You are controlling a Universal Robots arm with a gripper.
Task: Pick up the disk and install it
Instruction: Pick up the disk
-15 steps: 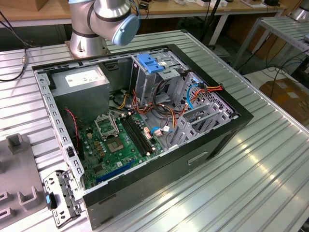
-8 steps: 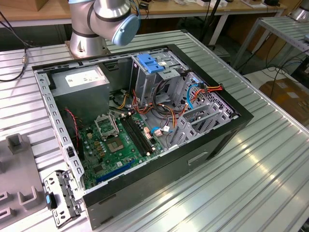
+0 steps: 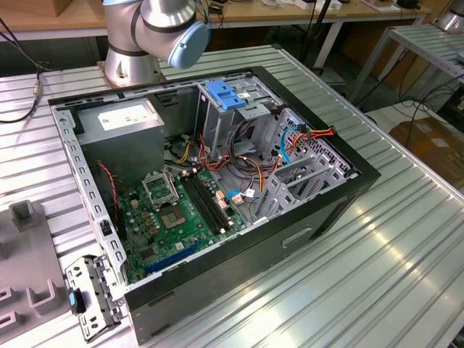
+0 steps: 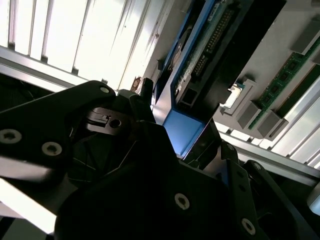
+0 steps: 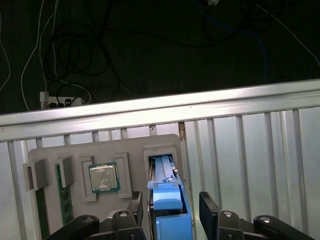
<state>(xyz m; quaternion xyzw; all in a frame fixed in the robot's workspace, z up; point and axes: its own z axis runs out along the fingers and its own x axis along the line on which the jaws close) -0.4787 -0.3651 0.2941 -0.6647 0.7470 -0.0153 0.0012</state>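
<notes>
Ribbed metal tabletop (image 3: 391, 254), brightly lit — wooden bench (image 3: 275, 16) behind, cables (image 5: 90, 40) on dark floor (image 5: 165, 50).

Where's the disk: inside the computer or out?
Out. The disk stands on edge in the grey tray's slot; the open gripper straddles it.

Open computer case (image 3: 239, 284) with green motherboard (image 3: 181, 212) on ribbed metal table (image 3: 377, 275); grey tray (image 3: 40, 254) nearby.

Near end of the disk (image 5: 169, 212) beyond the first wrist view's edge; arm (image 3: 170, 29) cropped in exterior view.
</notes>
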